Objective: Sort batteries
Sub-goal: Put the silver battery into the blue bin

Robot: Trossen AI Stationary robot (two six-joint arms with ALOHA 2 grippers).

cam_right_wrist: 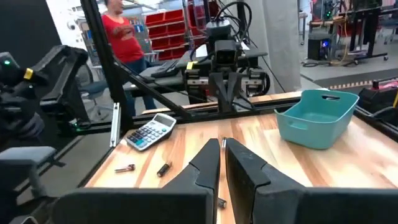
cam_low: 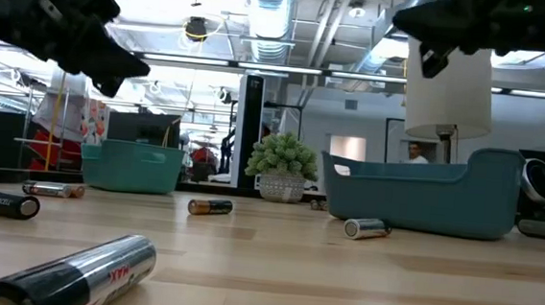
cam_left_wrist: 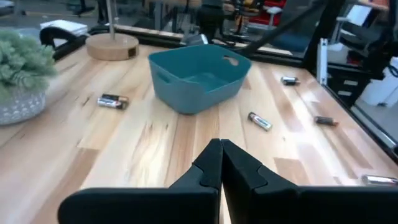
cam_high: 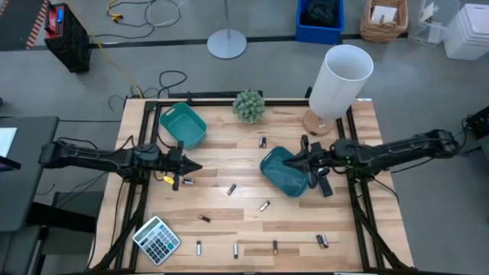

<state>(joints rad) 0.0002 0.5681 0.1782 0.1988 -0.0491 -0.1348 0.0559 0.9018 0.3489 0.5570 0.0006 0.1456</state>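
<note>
Top-down: batteries (cam_high: 264, 205) are scattered all over the table (cam_high: 229, 160), several along the near edge. One teal tray (cam_high: 182, 124) sits by the far-left corner, another (cam_high: 285, 171) toward the right edge. Left gripper (cam_high: 191, 166) hovers left-middle, right gripper (cam_high: 304, 160) over the second tray. Calculator (cam_high: 157, 239) near-left corner, plant (cam_high: 248, 105) and lamp (cam_high: 338, 84) along the far edge.

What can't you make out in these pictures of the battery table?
- Right-hand teal tray: its inside, hidden by its wall in the low view and partly by the right gripper from above.
- Batteries: types too small to read in the high view.
- Right gripper: a thin sliver between its fingers, unidentifiable in the right wrist view.
</note>
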